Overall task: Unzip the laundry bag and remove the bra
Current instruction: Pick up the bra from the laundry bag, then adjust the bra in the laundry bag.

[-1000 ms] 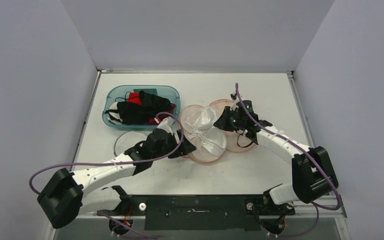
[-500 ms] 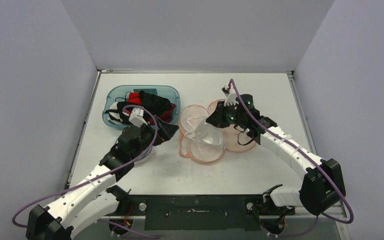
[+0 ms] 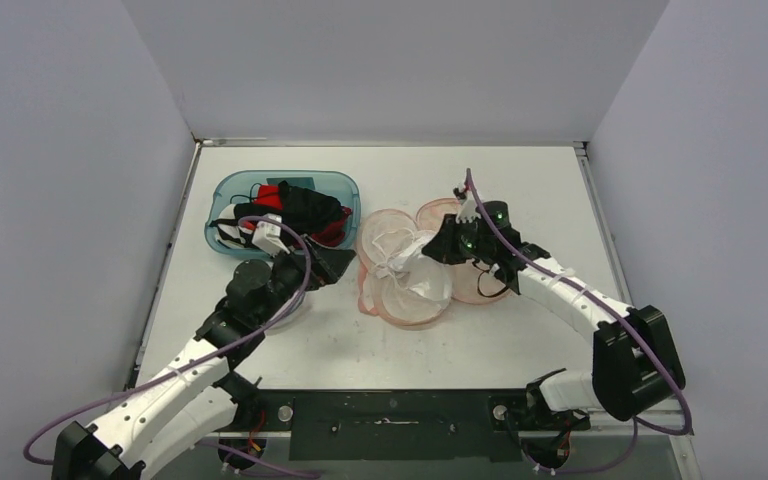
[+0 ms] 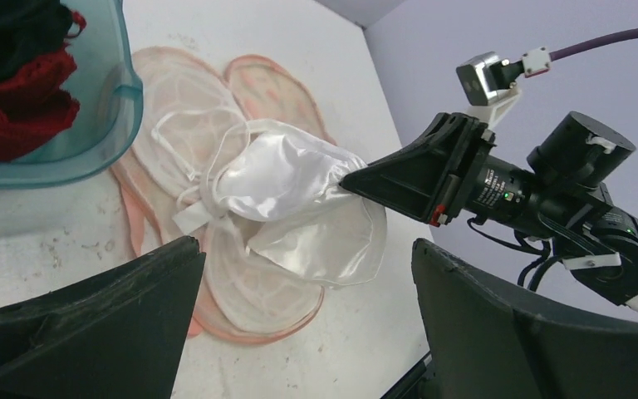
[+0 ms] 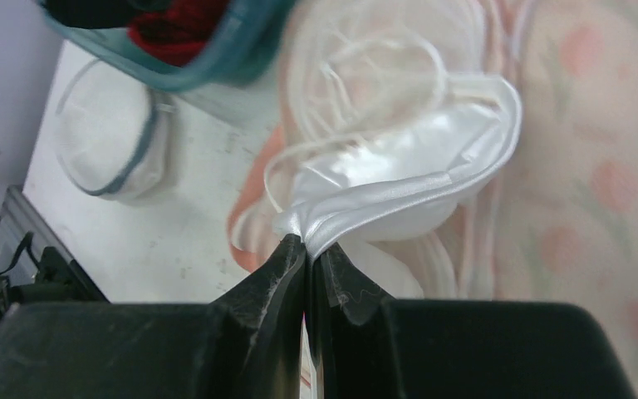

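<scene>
The pink mesh laundry bag (image 3: 390, 300) lies open on the table, its round halves spread out; it also shows in the left wrist view (image 4: 241, 299) and the right wrist view (image 5: 581, 166). The white satin bra (image 3: 412, 268) lies partly lifted over the bag, seen too in the left wrist view (image 4: 282, 179) and the right wrist view (image 5: 415, 179). My right gripper (image 3: 430, 250) is shut on an edge of the bra, its pinch plain in its own view (image 5: 307, 249). My left gripper (image 3: 335, 262) is open and empty, left of the bag, its fingers (image 4: 91, 324) wide apart.
A teal tub (image 3: 222, 195) holding black, red and white garments stands at the back left, its wall close to my left gripper (image 4: 120, 108). A round white mesh pouch (image 5: 108, 141) with a grey rim lies on the table in front of the tub.
My left arm drew back from the bag toward the tub and its gripper let go. My right gripper, shut on the bra, lifted it leftward, then settled slightly lower.
</scene>
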